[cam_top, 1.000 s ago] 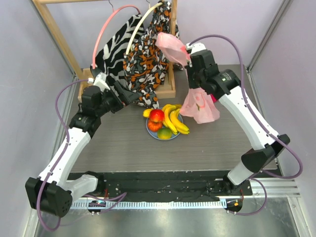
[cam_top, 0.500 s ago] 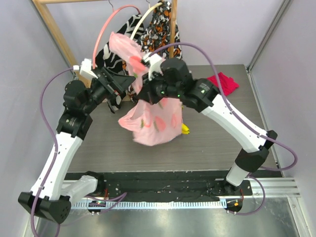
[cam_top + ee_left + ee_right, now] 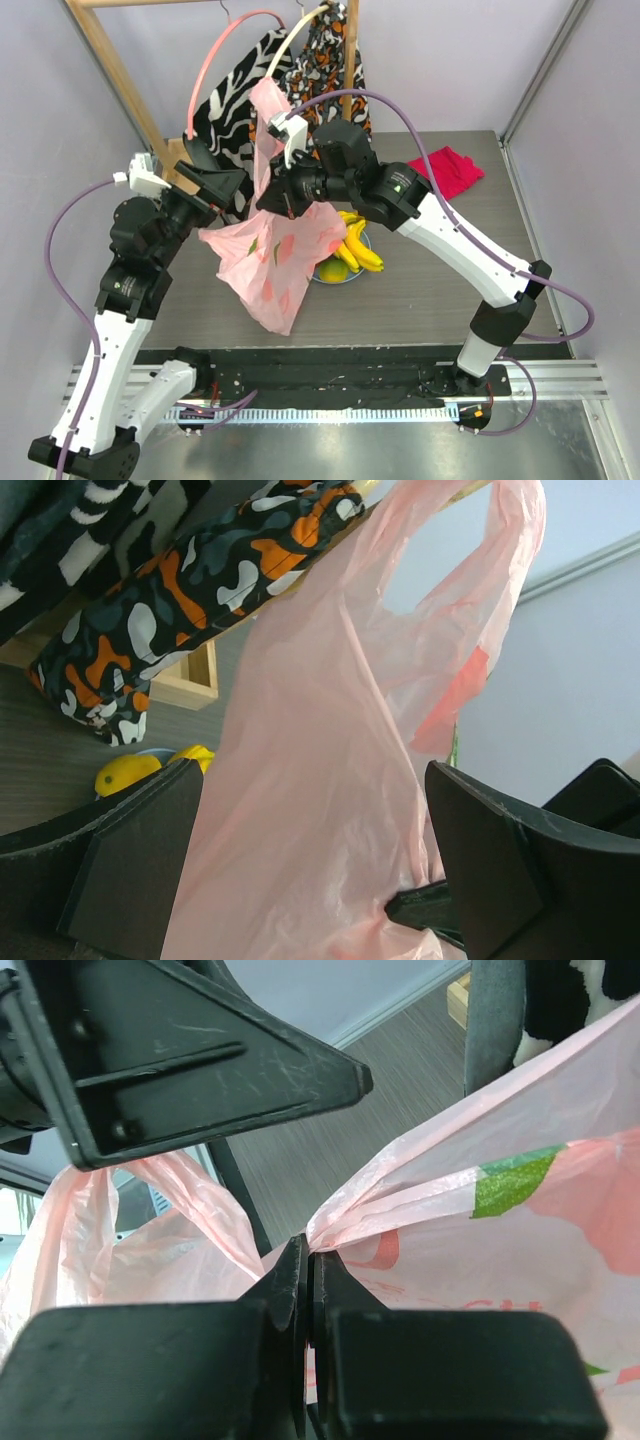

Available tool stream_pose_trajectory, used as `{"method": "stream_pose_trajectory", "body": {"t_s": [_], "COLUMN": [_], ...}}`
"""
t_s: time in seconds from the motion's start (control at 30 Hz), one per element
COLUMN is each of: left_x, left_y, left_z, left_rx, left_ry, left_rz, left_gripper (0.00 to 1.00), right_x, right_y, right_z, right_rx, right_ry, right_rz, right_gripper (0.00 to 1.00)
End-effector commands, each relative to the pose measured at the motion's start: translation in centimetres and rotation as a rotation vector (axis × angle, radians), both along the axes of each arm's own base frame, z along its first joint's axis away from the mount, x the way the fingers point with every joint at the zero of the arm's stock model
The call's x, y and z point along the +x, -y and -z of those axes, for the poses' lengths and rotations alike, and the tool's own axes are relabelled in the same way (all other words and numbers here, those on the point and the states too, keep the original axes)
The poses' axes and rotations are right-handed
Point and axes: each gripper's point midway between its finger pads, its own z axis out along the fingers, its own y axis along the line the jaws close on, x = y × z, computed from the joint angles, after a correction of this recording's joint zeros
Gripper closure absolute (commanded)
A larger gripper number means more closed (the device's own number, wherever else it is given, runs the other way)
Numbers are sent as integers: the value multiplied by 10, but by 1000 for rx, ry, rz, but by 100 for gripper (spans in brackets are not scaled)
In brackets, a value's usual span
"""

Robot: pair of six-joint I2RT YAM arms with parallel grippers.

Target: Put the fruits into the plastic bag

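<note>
**Top view.** The bag hangs in the air over the table, between the two arms. Its lower end droops in front of the plate. The right gripper pinches it near the top. The left gripper is spread wide just beside the same stretch and holds nothing. Bananas and a green-yellow fruit show on the plate; no fruit is in the bag yet. The apple and orange are not visible, presumably behind the film. A red cloth lies well apart at far right.

**Left wrist.** The fingers stand apart with pink film hanging between them, unclamped, and the handle loop is up top. A yellow fruit peeks out at lower left, below the patterned garment. The other gripper's tip at the bottom is mostly cut off.

**Right wrist.** The jaws are pressed together on a gathered fold of film. I cannot tell how many layers are in the pinch.

**Risks (judgement).**
- The left jaws may close on both walls at once, so the mouth stays shut.
- The thin film could slip or tear at the narrow right pinch.
- The dangling bag could brush fruit off the plate.
- The top handle sits near the hanging clothes and could snag
</note>
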Motion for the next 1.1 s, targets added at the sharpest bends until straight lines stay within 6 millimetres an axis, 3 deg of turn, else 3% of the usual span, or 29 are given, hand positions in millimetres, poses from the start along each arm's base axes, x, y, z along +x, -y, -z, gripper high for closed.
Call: {"method": "stream_pose_trajectory", "body": {"t_s": [0.0,0.2,0.37,0.67,0.97,1.07], "left_x": [9,15,21,26,40,42], "left_y": [3,17,28,19,32,34], "left_z": [5,-4,5,-10,16,20], "left_rx": [-37,-105,-122,-146,-139,-132], "left_ry": [-27,1,-32,31,-64,-77], "left_rz": [3,65,111,55,102,109], "left_gripper": [1,1,0,0,5,14], "right_x": [-13,-15,-14,-15,-16,-15], "right_y": [-2,-2,-2,-3,-4,-2], "right_z": [-34,-25,-23,-17,-18,-17], "right_rx": [95,78,73,60,63,59], "right_ry": [43,34,37,29,33,36], "right_rz": [-43,-48,-45,-48,-53,-43], "right_gripper": [99,99,99,99,99,99]}}
